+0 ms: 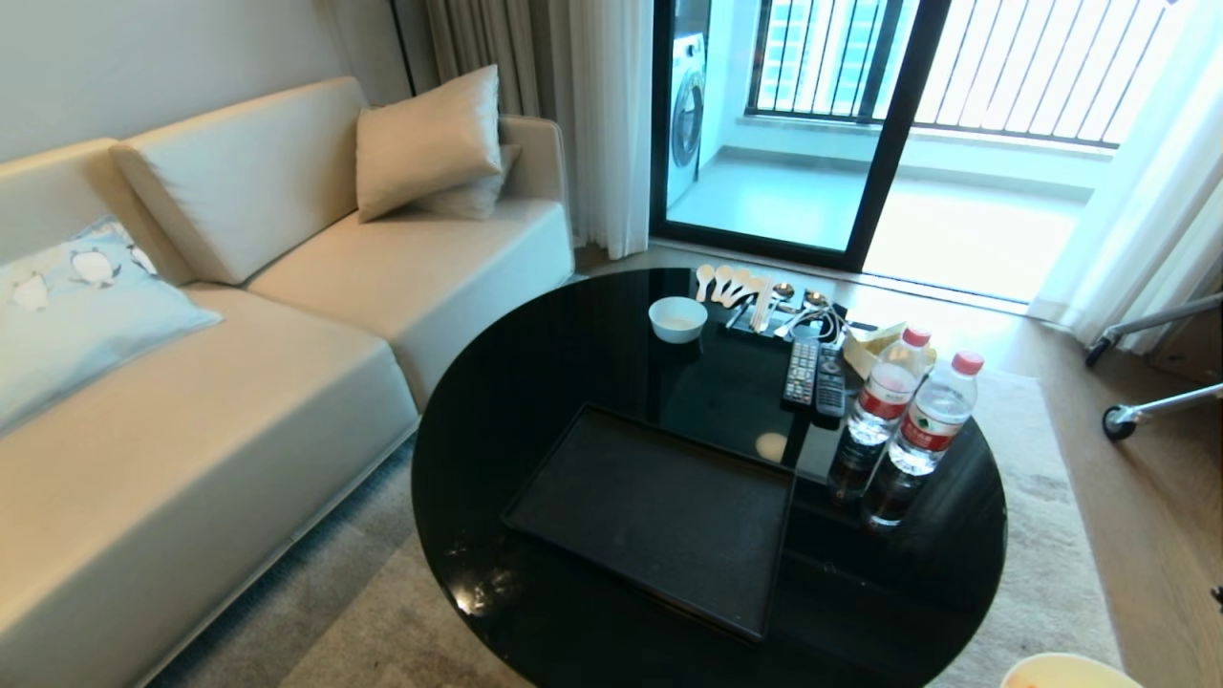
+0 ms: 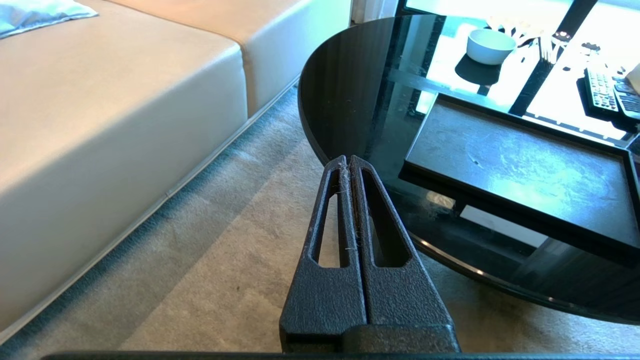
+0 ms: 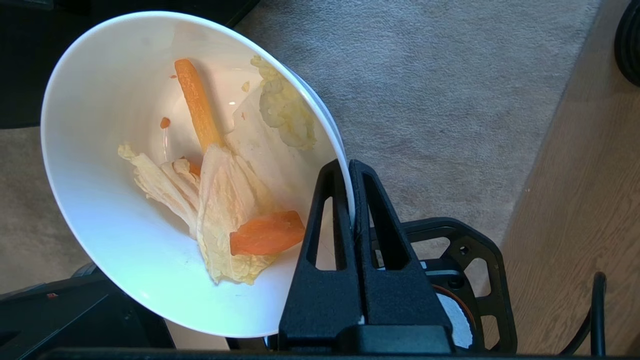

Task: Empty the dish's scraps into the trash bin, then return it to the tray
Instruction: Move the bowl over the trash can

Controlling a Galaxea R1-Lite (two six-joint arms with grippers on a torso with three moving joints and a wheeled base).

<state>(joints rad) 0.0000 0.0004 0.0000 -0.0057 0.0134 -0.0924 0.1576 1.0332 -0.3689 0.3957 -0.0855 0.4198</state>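
Note:
My right gripper (image 3: 349,167) is shut on the rim of the dish (image 3: 100,210), a white deep bowl held tilted over the beige carpet beside the table. The scraps (image 3: 225,200) lie inside it: pale cabbage leaves, a carrot stick and an orange slice. A sliver of the dish (image 1: 1065,671) shows at the head view's bottom right edge. The black tray (image 1: 659,506) sits empty on the round table; the left wrist view also shows the tray (image 2: 515,160). My left gripper (image 2: 348,160) hangs shut and empty over the carpet by the table's edge. The trash bin is out of view.
The round black glass table (image 1: 535,401) carries a small white bowl (image 1: 677,318), spoons (image 1: 731,285), remotes (image 1: 815,376) and two water bottles (image 1: 908,430). A beige sofa (image 1: 239,382) stands to the left. A wheeled stand's legs (image 1: 1147,416) reach in at right.

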